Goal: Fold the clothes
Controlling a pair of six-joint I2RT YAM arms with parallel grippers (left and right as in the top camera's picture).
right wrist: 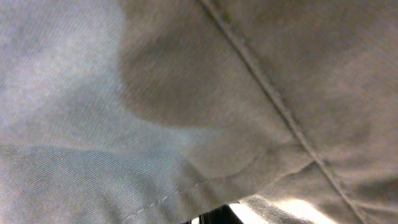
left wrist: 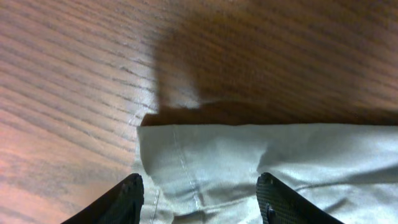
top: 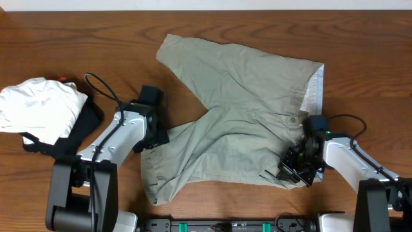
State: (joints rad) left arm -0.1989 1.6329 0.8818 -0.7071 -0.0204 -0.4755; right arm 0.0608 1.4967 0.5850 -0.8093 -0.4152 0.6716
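The clothes (top: pixel 238 129), a pair of pale khaki shorts, lie spread flat across the middle of the wooden table, with the waistband to the right and the legs to the left. My left gripper (top: pixel 156 134) stands open over the hem of the near leg. In the left wrist view its two black fingertips (left wrist: pixel 127 199) straddle that hem (left wrist: pixel 205 155) without closing on it. My right gripper (top: pixel 293 169) is shut on the clothes at the near right corner by the waistband. Khaki cloth (right wrist: pixel 186 93) fills the right wrist view, and only a sliver of the fingers shows.
A white folded garment (top: pixel 38 106) lies at the far left, on top of a black garment (top: pixel 80 129). Both arm bases stand at the near edge of the table. Bare wood (left wrist: pixel 74 74) lies to the left of the hem.
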